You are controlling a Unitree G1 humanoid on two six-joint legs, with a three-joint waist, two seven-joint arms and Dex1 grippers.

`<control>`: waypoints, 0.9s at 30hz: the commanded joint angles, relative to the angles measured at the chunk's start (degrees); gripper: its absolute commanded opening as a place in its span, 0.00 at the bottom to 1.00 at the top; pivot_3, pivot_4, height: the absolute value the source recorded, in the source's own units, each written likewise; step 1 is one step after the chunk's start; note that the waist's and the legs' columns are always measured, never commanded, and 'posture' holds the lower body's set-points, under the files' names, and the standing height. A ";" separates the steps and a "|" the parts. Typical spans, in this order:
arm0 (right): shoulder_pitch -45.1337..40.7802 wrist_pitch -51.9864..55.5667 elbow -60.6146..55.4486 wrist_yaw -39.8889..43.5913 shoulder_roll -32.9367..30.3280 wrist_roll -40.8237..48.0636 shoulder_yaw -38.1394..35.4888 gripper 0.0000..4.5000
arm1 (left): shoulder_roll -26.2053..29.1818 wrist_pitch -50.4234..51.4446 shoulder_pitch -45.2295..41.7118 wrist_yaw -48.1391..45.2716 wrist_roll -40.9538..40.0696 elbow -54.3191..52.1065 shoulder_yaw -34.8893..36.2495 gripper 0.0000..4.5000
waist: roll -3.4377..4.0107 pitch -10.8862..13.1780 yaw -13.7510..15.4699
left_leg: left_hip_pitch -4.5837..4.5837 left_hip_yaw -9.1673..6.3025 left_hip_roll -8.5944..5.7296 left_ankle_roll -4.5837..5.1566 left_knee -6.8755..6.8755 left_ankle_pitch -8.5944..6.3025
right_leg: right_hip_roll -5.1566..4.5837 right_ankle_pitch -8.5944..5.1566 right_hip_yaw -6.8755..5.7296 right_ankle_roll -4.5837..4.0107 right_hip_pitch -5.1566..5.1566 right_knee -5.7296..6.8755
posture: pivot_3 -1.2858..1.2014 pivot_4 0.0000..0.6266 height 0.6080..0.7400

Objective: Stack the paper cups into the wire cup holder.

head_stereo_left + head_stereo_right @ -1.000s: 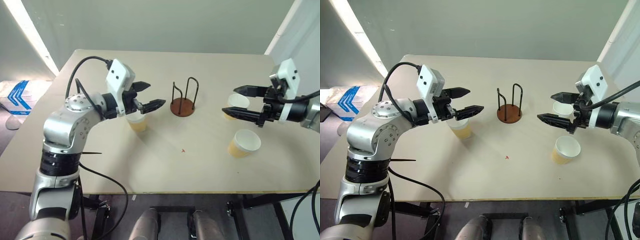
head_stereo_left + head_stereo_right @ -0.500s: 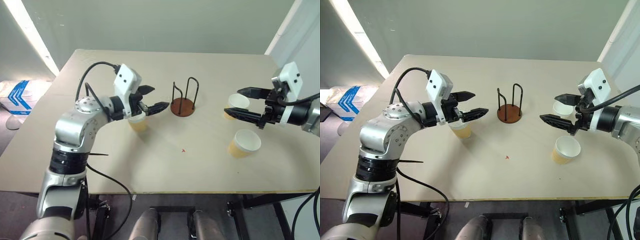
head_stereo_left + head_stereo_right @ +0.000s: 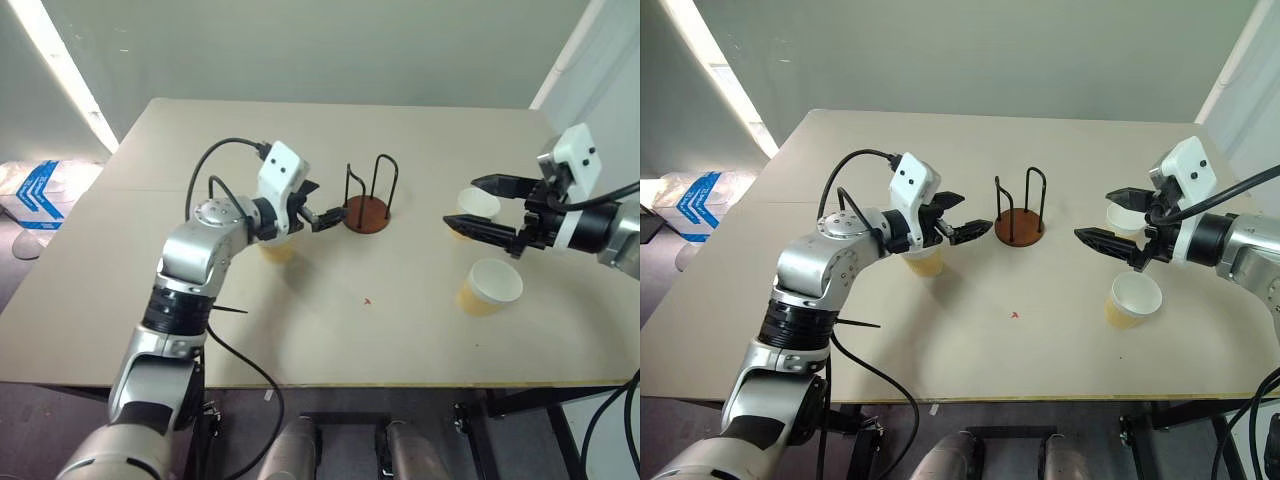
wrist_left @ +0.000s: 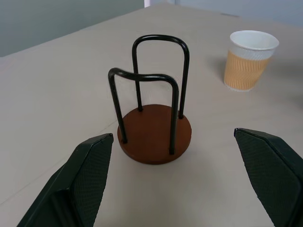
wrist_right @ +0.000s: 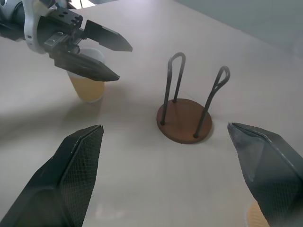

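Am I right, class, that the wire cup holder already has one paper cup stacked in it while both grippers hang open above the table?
Not quite. The wire cup holder is empty, as the left wrist view shows. All three paper cups stand on the table. The left gripper and right gripper are open.

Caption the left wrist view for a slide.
Open left gripper faces the empty wire cup holder; one paper cup stands beyond.

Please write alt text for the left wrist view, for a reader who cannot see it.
A wire cup holder, a round brown base with two black upright loops, stands empty on a beige table between the open left gripper and its two black fingers. Beyond it stands one upright paper cup.
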 commanded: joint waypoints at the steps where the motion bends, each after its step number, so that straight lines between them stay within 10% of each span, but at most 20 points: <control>1: -0.24 0.18 -2.36 -1.23 -0.23 1.47 -3.59 0.99 | -0.63 -2.25 -2.75 -1.37 1.14 0.98 -0.57 1.00 | 0.00 0.00 0.00 | 0.00 0.00 0.00 0.00 0.00 0.00 | 0.00 0.00 0.00 0.01 0.00 0.00 | 0.52 0.24 1.00; 27: 7.48 1.60 -8.40 -1.61 -4.05 7.14 -10.24 0.99 | -16.11 -13.75 -16.18 2.35 12.97 32.61 -4.40 1.00 | 0.00 0.01 0.71 | -0.20 0.25 -0.03 0.31 0.10 0.11 | -0.07 -0.03 0.13 0.53 0.02 -0.03 | 0.52 0.24 1.00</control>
